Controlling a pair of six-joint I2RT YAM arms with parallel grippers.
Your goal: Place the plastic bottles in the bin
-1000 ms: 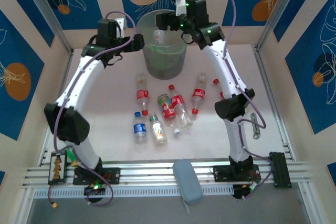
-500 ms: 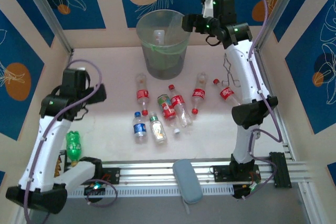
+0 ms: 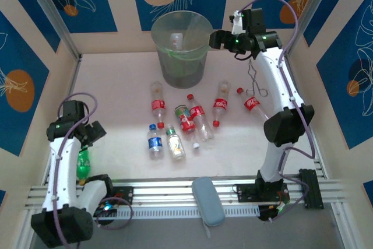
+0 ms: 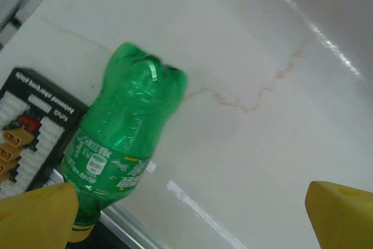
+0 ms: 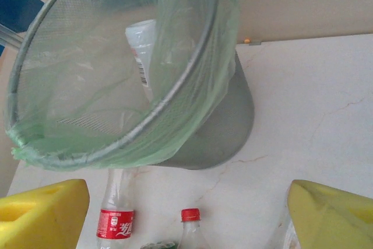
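The bottles (image 3: 158, 108) lie clustered mid-frame on the counter (image 3: 116, 80) in the top view. A lone bottle (image 3: 176, 41) sits inside the bin (image 3: 185, 73) at upper centre. A green bottle (image 4: 125, 138) lies at lower left, below the left claw (image 4: 189, 217), which is spread wide and empty. The right claw (image 5: 186, 214), also spread and empty, hangs just right of the bin.

We see the bin (image 3: 183, 71) upright, one bottle (image 5: 141, 51) inside. Red-labelled bottles (image 3: 158, 107) lie scattered nearby; a green bottle (image 4: 122, 138) lies well apart.
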